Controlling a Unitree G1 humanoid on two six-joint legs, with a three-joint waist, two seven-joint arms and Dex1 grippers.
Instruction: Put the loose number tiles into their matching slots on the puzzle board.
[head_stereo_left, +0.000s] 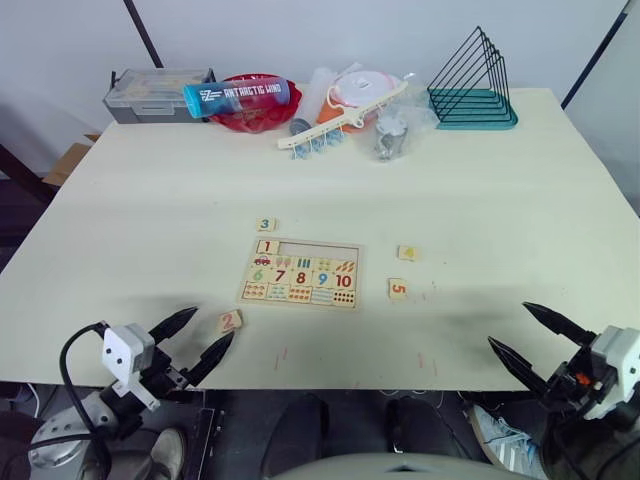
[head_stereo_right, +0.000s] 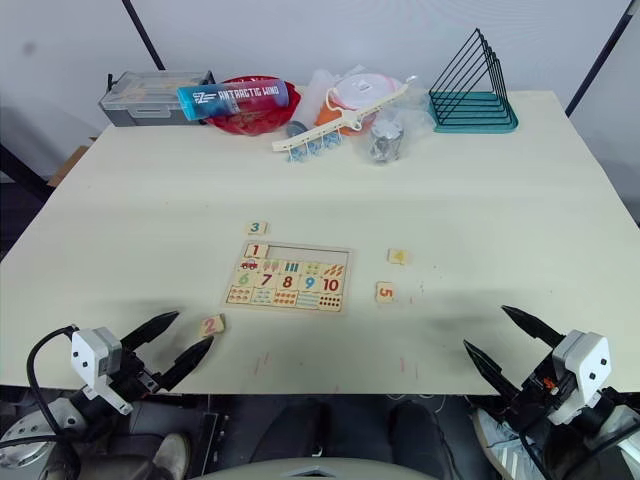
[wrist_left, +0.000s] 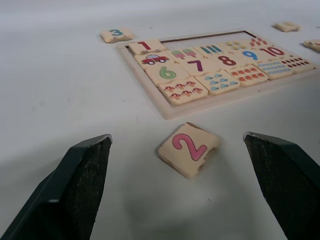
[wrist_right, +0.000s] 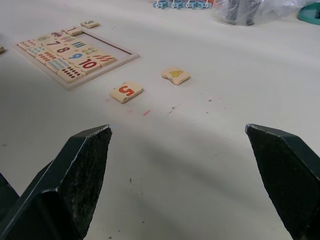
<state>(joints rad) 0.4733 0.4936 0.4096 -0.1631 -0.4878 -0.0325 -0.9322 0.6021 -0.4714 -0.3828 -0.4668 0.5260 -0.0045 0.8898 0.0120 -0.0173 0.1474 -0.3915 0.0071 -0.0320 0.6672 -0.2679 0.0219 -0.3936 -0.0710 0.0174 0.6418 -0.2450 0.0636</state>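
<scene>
From the head cameras, the flat pale-wood puzzle board (head_stereo_left: 300, 274) is lying mid-table with the red 1 tile (head_stereo_left: 267, 247) already sitting in the top row; the other four recesses (head_stereo_left: 318, 247) are lying empty. The green 3 tile (head_stereo_left: 265, 225) is resting just beyond the board, the yellow 4 tile (head_stereo_left: 407, 253) and orange-red 5 tile (head_stereo_left: 398, 288) off to its right.

In the left wrist view, the left gripper (wrist_left: 177, 187) is hovering spread wide around the pale-wood 2 tile (wrist_left: 188, 149), apparently lining up a pick; closing squarely seems needed next.

In the right wrist view, the right gripper (wrist_right: 177, 187) is hanging spread, empty, near the 5 tile. The 4's digit is reading faintly.
</scene>
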